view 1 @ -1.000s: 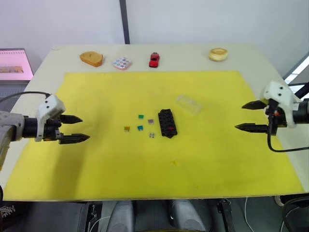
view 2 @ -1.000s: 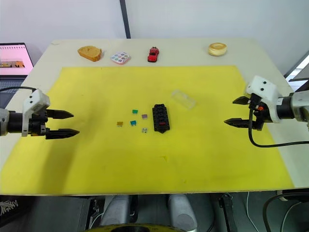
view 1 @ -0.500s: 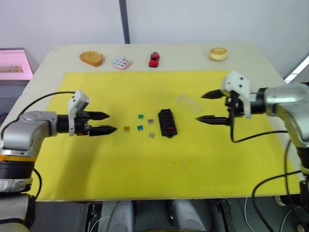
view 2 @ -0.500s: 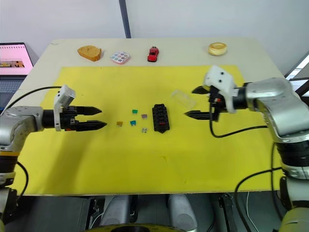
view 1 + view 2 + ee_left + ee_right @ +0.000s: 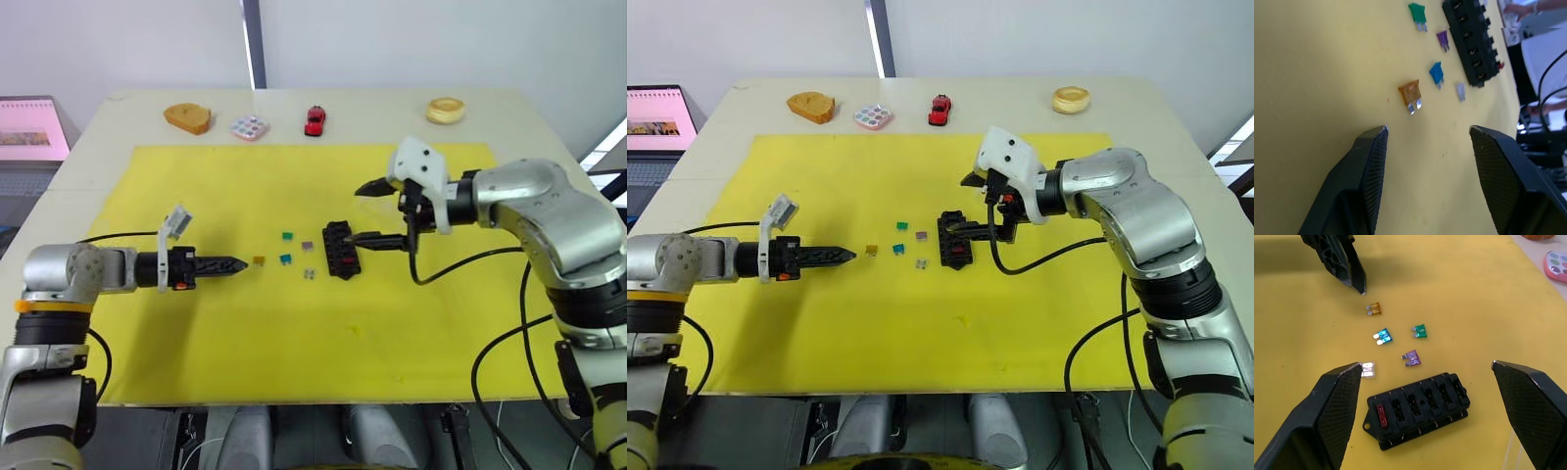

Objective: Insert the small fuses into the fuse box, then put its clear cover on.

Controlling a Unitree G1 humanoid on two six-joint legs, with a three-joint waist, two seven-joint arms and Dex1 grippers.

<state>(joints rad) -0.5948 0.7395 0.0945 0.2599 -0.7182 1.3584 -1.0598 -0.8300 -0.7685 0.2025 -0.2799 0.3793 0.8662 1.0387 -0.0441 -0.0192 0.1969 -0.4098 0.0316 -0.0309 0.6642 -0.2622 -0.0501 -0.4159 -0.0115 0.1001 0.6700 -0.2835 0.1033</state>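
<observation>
We count five loose small fuses and one fuse box — a red fuse seated. Our right gripper gapes wide over the box; our left gripper, open and empty, faces the yellow-brown fuse — bare yellow mat all around.

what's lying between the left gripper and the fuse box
In the left eye view, five loose fuses lie between the left gripper and the fuse box, the yellow-brown fuse nearest the gripper.
</observation>
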